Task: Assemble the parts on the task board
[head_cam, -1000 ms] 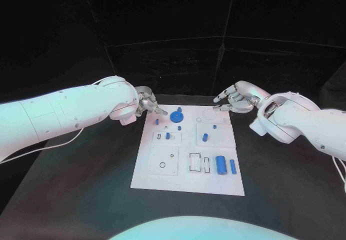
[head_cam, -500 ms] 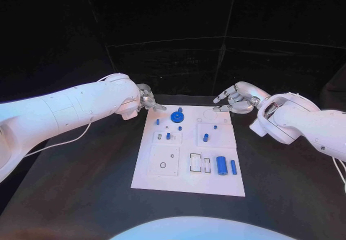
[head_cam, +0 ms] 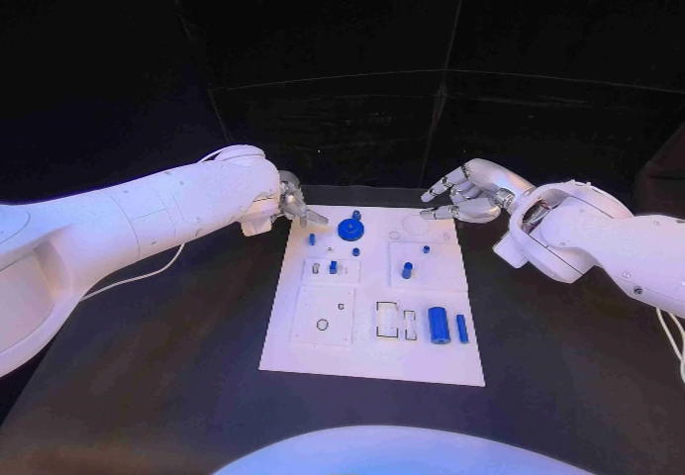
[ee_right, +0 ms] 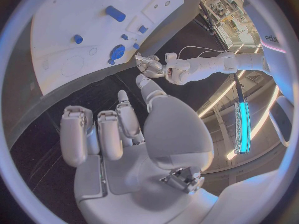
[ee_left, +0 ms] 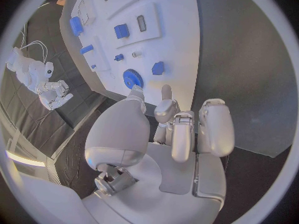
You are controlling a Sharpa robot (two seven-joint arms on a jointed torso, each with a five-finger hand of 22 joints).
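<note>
Left hand: the left hand hovers at the far left corner of the task board, fingers loosely curled and apart, nothing in them; the wrist view has the left hand over bare black table just beside the board's edge.
Right hand: over at the far right corner, the right hand hangs with fingers spread and slightly bent, gripping nothing; from its own wrist the right hand sits off the board, over dark table.
Gear: a blue gear sits on the board's far end, between the two hands and nearer the left one; it reads clearly in the left wrist view too, gear.
Small pegs: little blue pegs stand in the middle of the board, untouched.
Cylinder: a fat blue cylinder lies on the near right part of the board, a slimmer blue bar just beside it.
Board: white, flat, centred on the table, both hands clear of it.
</note>
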